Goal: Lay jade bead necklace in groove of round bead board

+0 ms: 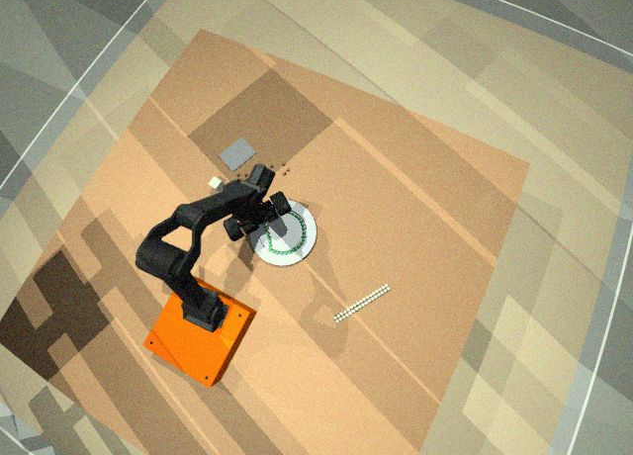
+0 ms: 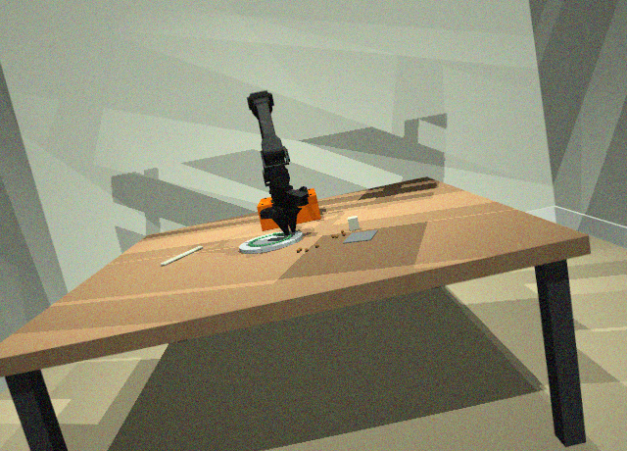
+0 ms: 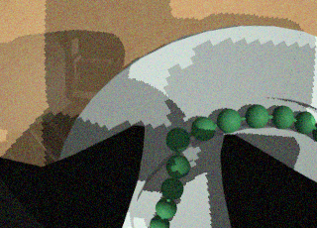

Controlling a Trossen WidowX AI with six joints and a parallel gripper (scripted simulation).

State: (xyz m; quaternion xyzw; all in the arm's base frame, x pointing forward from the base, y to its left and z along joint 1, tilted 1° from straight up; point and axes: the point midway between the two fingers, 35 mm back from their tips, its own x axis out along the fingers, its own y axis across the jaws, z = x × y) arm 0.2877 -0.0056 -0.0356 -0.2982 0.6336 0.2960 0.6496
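Observation:
The jade bead necklace (image 1: 305,230) (image 2: 251,244) (image 3: 257,116) lies as a green loop on the round bead board (image 1: 311,237) (image 2: 244,249) (image 3: 154,66). The loop is rounded on one side, but turns a sharp corner near the fingers in the wrist view and runs straighter below it. My gripper (image 2: 289,232) (image 3: 183,141) is open, low over the board's edge. Several beads lie between the parted fingertips, with gaps to both fingers. Dark arcs of the groove show beside the beads; whether every bead sits in it, I cannot tell. The arm hides part of the loop in the top view.
A double row of pale beads (image 1: 361,303) (image 2: 182,255) lies beyond the board. A grey plate (image 1: 236,154) (image 2: 361,236), a small white block (image 1: 215,183) (image 2: 353,224) and scattered small brown beads (image 2: 306,249) lie on the board's other side. The arm's base (image 1: 197,345) is orange.

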